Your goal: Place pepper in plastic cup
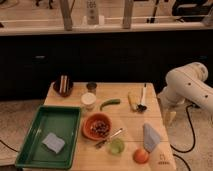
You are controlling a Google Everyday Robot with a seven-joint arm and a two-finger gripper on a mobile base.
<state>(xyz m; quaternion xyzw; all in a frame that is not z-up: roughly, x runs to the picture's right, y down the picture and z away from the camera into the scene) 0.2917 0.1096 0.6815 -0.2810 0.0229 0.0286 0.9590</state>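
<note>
The pepper (pixel 110 103), slim, curved and green, lies on the wooden table (pixel 130 125) near its middle. A whitish plastic cup (pixel 88 101) stands upright just to the pepper's left. A small green cup (pixel 117 146) stands near the front edge. My gripper (pixel 170 116) hangs from the white arm (pixel 190 85) beyond the table's right edge. It points down and is well to the right of the pepper. It holds nothing that I can see.
A yellowish oblong item (pixel 132 100) and a black spoon (pixel 142 98) lie right of the pepper. An orange bowl (pixel 97 125), a green tray (pixel 30 140) with a blue sponge (pixel 53 142), an orange fruit (pixel 141 155), a grey-blue wedge (pixel 151 137), a dark bowl (pixel 63 86) and a small dark cup (pixel 91 86) also stand here.
</note>
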